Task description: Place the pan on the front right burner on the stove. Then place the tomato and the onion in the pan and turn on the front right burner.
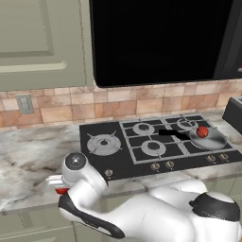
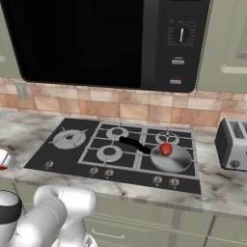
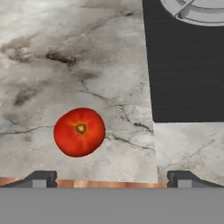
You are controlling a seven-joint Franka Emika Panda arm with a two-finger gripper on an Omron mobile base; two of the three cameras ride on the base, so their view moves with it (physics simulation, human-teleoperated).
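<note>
My gripper (image 3: 112,177) hangs with jaws spread wide over the tomato (image 3: 79,131), which lies stem up near the marble worktop's (image 3: 52,52) front edge, left of the stove (image 2: 72,159). Rightward, the pan (image 2: 171,158) sits on the front right burner holding a red ball (image 2: 166,149), its black handle (image 2: 134,144) pointing back-left.

The stove (image 1: 156,142) is overlooked from behind-left and behind-right by the base views, while the counter (image 3: 65,65) beside it is viewed closely from above by the hand view.
</note>
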